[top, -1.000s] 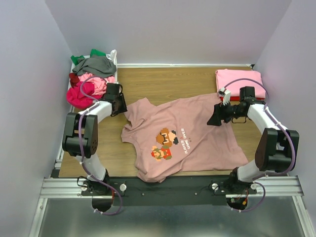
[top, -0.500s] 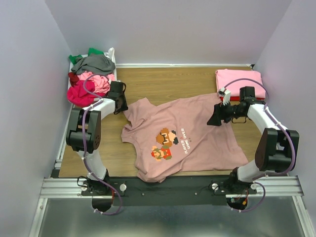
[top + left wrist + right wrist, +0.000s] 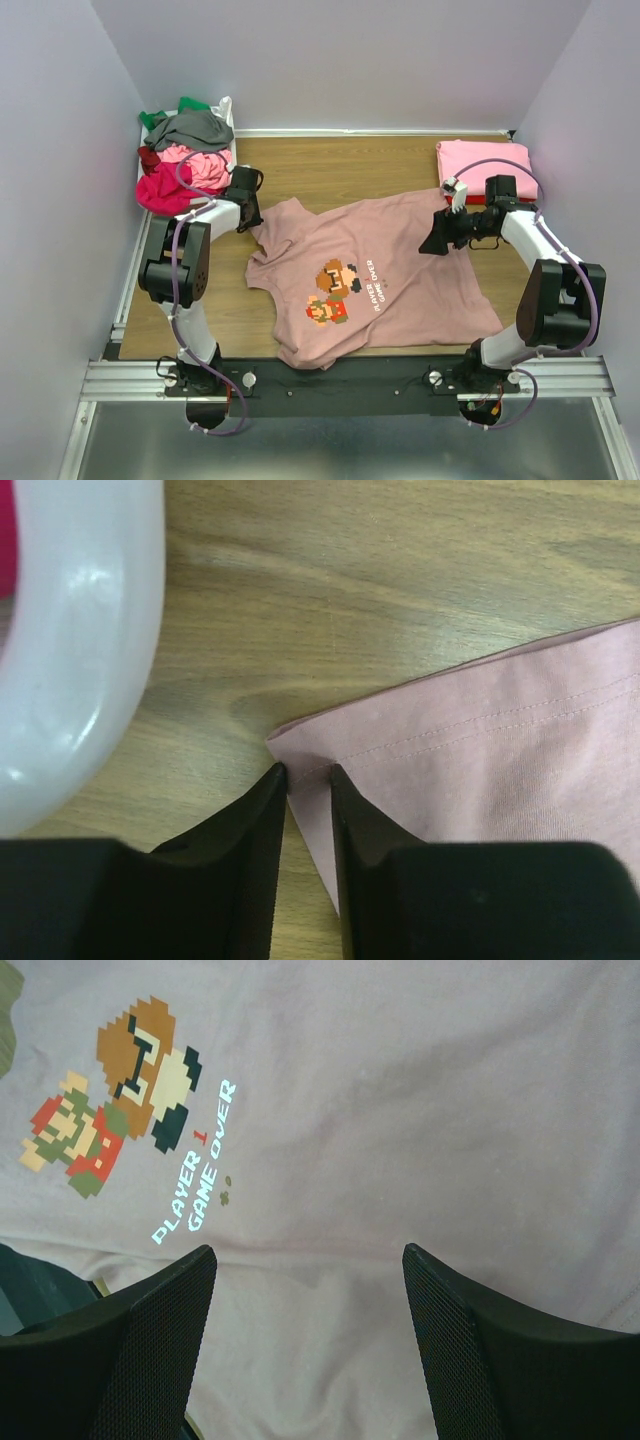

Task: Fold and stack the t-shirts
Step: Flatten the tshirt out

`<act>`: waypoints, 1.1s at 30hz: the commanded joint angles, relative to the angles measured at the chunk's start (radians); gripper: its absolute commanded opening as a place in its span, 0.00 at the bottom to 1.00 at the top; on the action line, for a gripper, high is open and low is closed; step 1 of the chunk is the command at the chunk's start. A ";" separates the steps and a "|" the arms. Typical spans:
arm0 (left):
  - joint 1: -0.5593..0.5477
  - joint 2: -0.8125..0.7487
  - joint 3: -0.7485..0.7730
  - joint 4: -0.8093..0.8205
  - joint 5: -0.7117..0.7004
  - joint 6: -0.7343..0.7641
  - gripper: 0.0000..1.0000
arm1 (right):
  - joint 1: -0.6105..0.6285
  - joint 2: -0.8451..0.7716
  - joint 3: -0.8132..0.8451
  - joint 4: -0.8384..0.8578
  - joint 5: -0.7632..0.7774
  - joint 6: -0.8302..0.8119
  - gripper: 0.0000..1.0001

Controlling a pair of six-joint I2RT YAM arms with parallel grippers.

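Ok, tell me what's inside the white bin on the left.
Crumpled t-shirts: grey tee on top, green tee behind, pink tee and bright pink tee lower. Anything beneath is covered.

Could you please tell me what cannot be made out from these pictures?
1. Left wrist view: whether the left gripper grips the dusty-pink t-shirt at its corner; its fingers cover the contact.
2. Top view: how many t-shirts the heap holds; they overlap.
3. Top view: all that lies under the folded pink t-shirt; only a red edge shows.
4. Right wrist view: the shirt's edges, cut off by the frame.
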 commanded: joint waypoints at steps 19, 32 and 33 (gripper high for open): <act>-0.020 -0.143 0.022 -0.027 0.039 0.088 0.00 | -0.007 -0.033 -0.019 0.005 -0.008 -0.013 0.82; -0.020 -0.261 -0.014 -0.057 -0.070 0.172 0.00 | -0.007 0.068 0.103 0.002 0.057 -0.036 0.82; -0.020 -0.275 -0.018 -0.060 -0.078 0.178 0.00 | -0.007 0.079 0.116 -0.001 0.060 -0.033 0.82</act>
